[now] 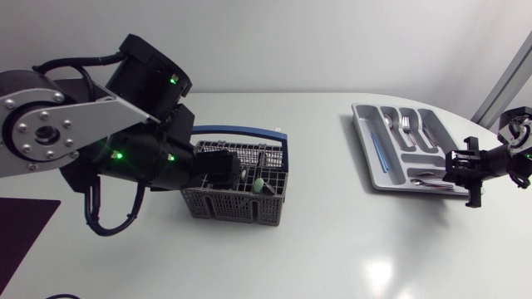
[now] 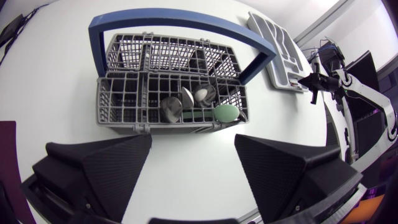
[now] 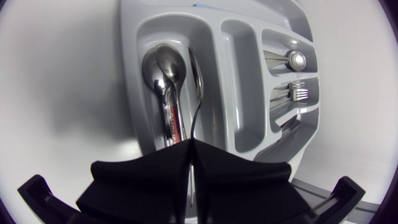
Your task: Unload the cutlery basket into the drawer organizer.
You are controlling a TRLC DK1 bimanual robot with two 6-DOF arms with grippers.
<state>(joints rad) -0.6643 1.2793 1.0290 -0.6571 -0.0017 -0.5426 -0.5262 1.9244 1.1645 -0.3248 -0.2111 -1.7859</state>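
Hovering with fingers spread wide, the left gripper [image 2: 193, 149] hangs over the cutlery basket [image 2: 124, 107] at mid-table, with spoons [image 2: 171, 109] in its near row. By the table's right edge, the right gripper [image 3: 190, 147], pressed together over the drawer organizer [image 3: 132, 74], seemingly pinches a spoon [image 3: 196, 73] handle.

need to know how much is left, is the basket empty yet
Not empty: the basket holds several spoons and a green-tipped piece, standing upright.
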